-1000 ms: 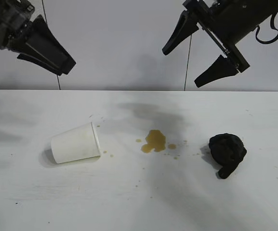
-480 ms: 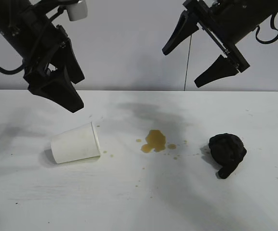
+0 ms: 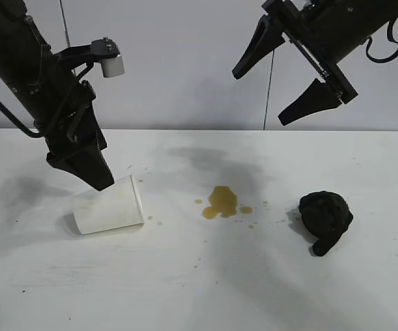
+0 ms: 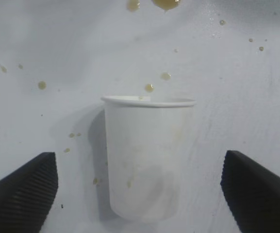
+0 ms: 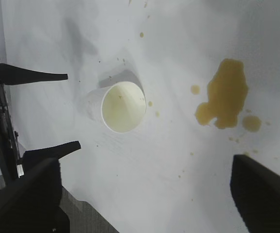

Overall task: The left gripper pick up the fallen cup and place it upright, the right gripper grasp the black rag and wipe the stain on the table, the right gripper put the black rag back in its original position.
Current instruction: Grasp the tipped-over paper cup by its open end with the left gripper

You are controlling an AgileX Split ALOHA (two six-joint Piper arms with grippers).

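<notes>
Cup [image 3: 109, 205] on its side, left tool [image 3: 88, 165] spread above it, right tool [image 3: 281, 79] spread, raised.

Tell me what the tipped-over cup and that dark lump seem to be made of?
The cup looks like thin matte white paper, judging by its rolled rim and faint staining inside. The dark lump appears to be soft black cloth, crumpled into folds, probably a rag.

Backdrop: plain pale grey wall [image 3: 185, 62], two thin dark cords [image 3: 269, 96] hanging; soft shadows, diffuse light.
</notes>
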